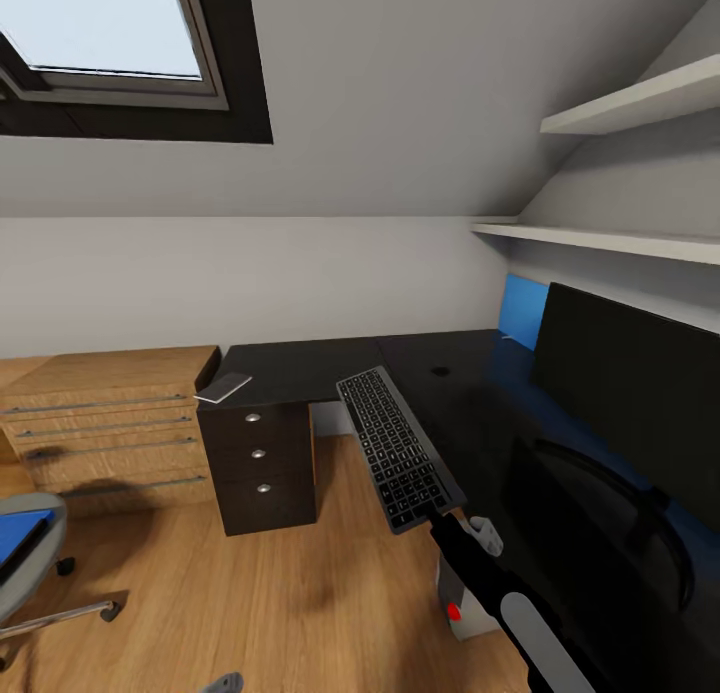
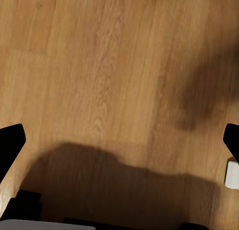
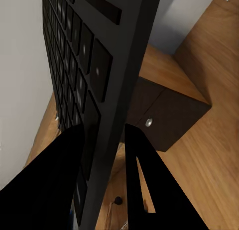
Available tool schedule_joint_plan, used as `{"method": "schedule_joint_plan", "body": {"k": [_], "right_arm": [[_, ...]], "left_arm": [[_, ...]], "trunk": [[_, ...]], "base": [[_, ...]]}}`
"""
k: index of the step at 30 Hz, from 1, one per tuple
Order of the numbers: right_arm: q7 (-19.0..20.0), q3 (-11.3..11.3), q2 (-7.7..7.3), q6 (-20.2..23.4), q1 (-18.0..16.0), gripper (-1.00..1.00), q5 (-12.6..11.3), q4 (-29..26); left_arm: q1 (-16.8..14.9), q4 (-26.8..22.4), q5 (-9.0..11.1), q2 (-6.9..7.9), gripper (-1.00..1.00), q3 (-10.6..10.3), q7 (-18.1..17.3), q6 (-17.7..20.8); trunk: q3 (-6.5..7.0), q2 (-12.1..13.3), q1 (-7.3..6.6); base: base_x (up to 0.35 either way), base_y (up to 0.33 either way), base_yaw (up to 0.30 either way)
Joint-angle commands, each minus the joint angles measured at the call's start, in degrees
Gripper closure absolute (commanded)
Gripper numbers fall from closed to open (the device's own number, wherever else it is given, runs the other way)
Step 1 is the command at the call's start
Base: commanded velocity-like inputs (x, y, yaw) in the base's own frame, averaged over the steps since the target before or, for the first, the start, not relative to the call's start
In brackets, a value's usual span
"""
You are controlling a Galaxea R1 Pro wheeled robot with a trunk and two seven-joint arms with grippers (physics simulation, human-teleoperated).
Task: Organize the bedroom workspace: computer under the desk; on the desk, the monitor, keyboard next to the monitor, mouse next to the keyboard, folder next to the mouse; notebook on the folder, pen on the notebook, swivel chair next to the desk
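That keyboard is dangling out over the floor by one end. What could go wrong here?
The right tool pinches the keyboard only at its near short end, so the long board may tilt or slip and drop to the wooden floor. It is also held close to the desk edge and could knock against it. The monitor stands near the desk's right side, so a wide swing might bump it.

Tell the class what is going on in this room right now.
The robot's right gripper holds the keyboard by one end, in the air beside the desk. The monitor stands on the desk. The notebook lies at the desk's corner, and the blue folder sits on the chair.
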Motion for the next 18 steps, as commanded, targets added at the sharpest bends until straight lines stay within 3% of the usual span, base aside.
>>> {"method": "schedule_joint_plan", "body": {"k": [1,18], "right_arm": [[-0.3,0.1,-0.04,0.0,-0.1,1.00,-0.4,-0.1],[-0.3,-0.2,-0.24,0.2,0.0,1.00,-0.4,-0.1]], "left_arm": [[0.0,-0.1,0.5,0.03,-1.00,-0.2,-0.1,0.3],[0.0,-0.1,0.6,0.03,-1.00,-0.1,-0.1,0.3]], "trunk": [[-0.06,0.0,0.00],[-0.06,0.0,0.00]], "base": [[-0.010,-0.007,0.000],[-0.001,-0.001,0.000]]}}
